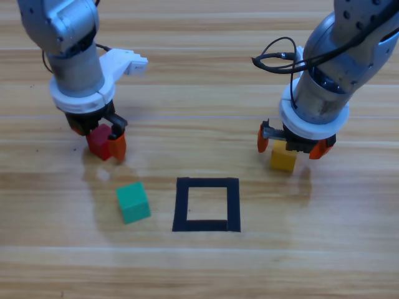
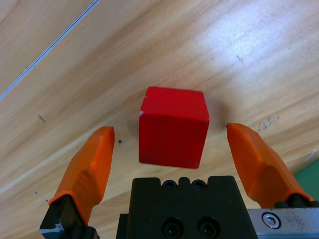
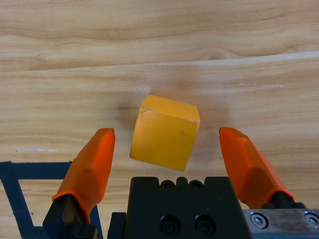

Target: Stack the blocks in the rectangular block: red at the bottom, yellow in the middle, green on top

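Observation:
The red cube [image 1: 98, 139] [image 2: 173, 127] rests on the table at the left, and my left gripper [image 1: 98, 138] [image 2: 169, 134] stands open around it, a gap showing on each side. At the right, the yellow cube [image 1: 282, 157] [image 3: 165, 132] lies between the jaws of my right gripper [image 1: 293, 146] [image 3: 167, 142], which is also open and apart from the cube. The teal-green cube [image 1: 133, 202] sits alone, left of the black tape square [image 1: 207, 204], whose inside is bare wood. A corner of the tape square [image 3: 15, 172] shows in the right wrist view.
A sliver of the green cube [image 2: 310, 175] shows at the right edge of the left wrist view. The wooden table [image 1: 199, 268] runs across the whole front below the square.

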